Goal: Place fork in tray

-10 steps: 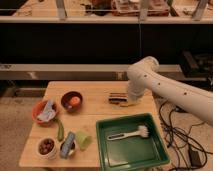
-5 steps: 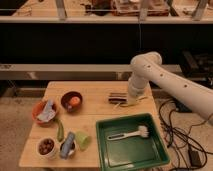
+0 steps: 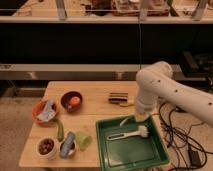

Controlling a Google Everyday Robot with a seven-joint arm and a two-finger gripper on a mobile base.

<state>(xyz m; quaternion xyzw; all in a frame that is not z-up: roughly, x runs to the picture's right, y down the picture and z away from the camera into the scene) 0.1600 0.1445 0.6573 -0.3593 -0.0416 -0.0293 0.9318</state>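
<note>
The dark-green tray (image 3: 106, 151) lies at the table's front right. My gripper (image 3: 137, 118) hangs from the white arm (image 3: 155, 87) just above the tray's far rim. It is shut on the fork (image 3: 125, 120), a slim pale-yellow utensil that slants down and to the left over the tray's back edge. The fingers themselves are mostly hidden by the wrist.
A white bristled brush (image 3: 131, 133) lies inside the tray. Dark tools (image 3: 119, 98) rest on the table behind it. At the left stand an orange bowl with a cloth (image 3: 46, 111), a dark bowl with an orange fruit (image 3: 72, 101), a white bowl (image 3: 47, 146) and a green cup (image 3: 82, 139). Cables trail right.
The arm has swung forward from the tools at the table's back to the tray's far rim, carrying the fork.
</note>
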